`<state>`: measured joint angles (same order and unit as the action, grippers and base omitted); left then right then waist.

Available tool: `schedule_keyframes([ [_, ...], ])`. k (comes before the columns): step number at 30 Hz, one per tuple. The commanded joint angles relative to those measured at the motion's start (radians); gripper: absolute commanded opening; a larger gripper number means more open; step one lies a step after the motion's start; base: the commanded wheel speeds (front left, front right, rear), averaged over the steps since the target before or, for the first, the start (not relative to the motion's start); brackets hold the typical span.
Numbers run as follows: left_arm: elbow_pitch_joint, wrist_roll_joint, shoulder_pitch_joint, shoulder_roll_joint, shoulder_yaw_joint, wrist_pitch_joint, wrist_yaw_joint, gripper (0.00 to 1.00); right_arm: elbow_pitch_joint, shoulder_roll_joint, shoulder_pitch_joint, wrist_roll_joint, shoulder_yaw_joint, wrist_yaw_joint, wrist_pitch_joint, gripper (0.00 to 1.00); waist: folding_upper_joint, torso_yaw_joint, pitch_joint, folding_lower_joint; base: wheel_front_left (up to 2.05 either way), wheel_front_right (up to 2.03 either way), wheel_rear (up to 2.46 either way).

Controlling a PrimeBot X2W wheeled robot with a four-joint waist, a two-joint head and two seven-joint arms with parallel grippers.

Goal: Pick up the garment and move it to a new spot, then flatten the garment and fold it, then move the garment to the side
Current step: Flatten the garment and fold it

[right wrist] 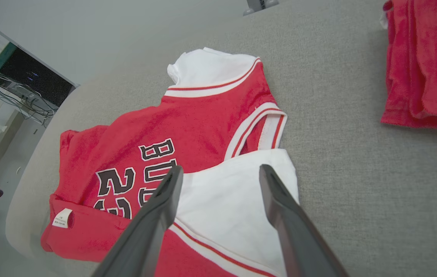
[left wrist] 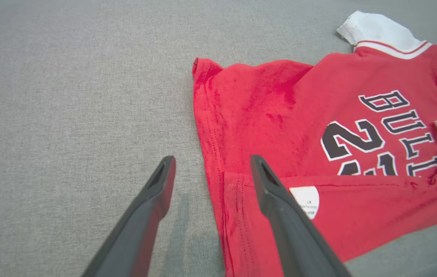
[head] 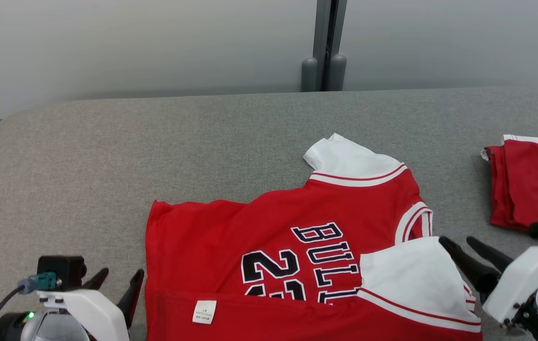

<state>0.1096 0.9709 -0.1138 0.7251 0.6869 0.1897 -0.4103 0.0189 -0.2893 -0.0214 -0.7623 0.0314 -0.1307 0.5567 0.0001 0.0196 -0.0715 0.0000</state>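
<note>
A red basketball jersey (head: pixel 273 227) (left wrist: pixel 279 107) (right wrist: pixel 203 119) with white sleeves lies on the grey fabric-covered table (head: pixel 202 132), close to the near edge and a little right of the middle. Its hem points toward the left edge and its neck toward the right edge. One white sleeve (head: pixel 344 161) reaches toward the far edge. The other white sleeve (head: pixel 410 274) (right wrist: pixel 237 192) lies turned in over the chest, covering part of the black lettering. Along the near edge a strip of the jersey is folded up onto the front, and a white label (head: pixel 204 311) (left wrist: pixel 304 200) (right wrist: pixel 62 218) shows on it. The left gripper (head: pixel 122 272) (left wrist: pixel 211 157) sits by the jersey's hem near the near-left corner. Its jaws are spread apart and hold nothing; in the wrist view one finger is over bare table and the other over the folded strip. The right gripper (head: pixel 455 240) (right wrist: pixel 221 167) is at the turned-in sleeve, jaws likewise wide apart and empty, with the white cloth seen between its fingers. Neither touches the cloth. A second red garment (head: pixel 529 184) (right wrist: pixel 422 65), folded, rests at the right edge, well apart from the jersey.
</note>
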Motion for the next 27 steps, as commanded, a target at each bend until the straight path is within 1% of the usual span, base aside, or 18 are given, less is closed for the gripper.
schedule_keyframes([
  [1, -0.012, -0.018, -0.041, -0.01, -0.013, -0.021, -0.004, 1.0, -0.003, 0.004, -0.047, 0.013, 0.001, 0.0, -0.018, 1.0, -0.0001, 0.0, -0.022, 0.0, 0.0, 0.0, 0.0],
  [3, -0.037, -0.035, -0.078, -0.03, -0.022, -0.046, 0.003, 1.0, -0.023, 0.026, -0.123, -0.001, 0.016, 0.0, -0.038, 1.0, -0.0001, -0.002, -0.053, 0.0, 0.0, 0.0, 0.0],
  [5, -0.067, -0.048, -0.124, -0.049, -0.022, -0.057, 0.017, 1.0, -0.057, 0.018, -0.214, 0.019, 0.03, 0.0, -0.07, 1.0, -0.0001, 0.001, -0.09, 0.0, 0.0, 0.0, 0.0],
  [8, -0.123, -0.07, -0.203, -0.082, -0.009, -0.056, 0.051, 1.0, -0.13, 0.012, -0.346, 0.047, 0.07, 0.0, -0.129, 1.0, -0.0001, 0.016, -0.135, 0.0, 0.0, 0.0, 0.0],
  [13, -0.229, -0.096, -0.329, -0.136, 0.024, -0.033, 0.111, 1.0, -0.26, -0.022, -0.547, 0.079, 0.146, 0.0, -0.212, 1.0, -0.0001, 0.047, -0.201, 0.0, 0.0, 0.0, 0.0],
  [17, -0.301, -0.107, -0.409, -0.179, 0.042, -0.022, 0.147, 1.0, -0.37, -0.062, -0.68, 0.087, 0.205, 0.0, -0.258, 1.0, -0.0001, 0.07, -0.244, 0.0, 0.0, 0.0, 0.0],
  [21, -0.344, -0.117, -0.463, -0.21, 0.054, -0.025, 0.176, 1.0, -0.48, -0.085, -0.79, 0.076, 0.283, 0.0, -0.278, 1.0, -0.0001, 0.09, -0.28, 0.0, 0.0, 0.0, 0.0],
  [27, -0.381, -0.129, -0.526, -0.245, 0.068, -0.027, 0.209, 1.0, -0.625, -0.11, -0.931, 0.052, 0.417, 0.0, -0.241, 1.0, -0.0001, 0.123, -0.325, 0.0, 0.0, 0.0, 0.0],
])
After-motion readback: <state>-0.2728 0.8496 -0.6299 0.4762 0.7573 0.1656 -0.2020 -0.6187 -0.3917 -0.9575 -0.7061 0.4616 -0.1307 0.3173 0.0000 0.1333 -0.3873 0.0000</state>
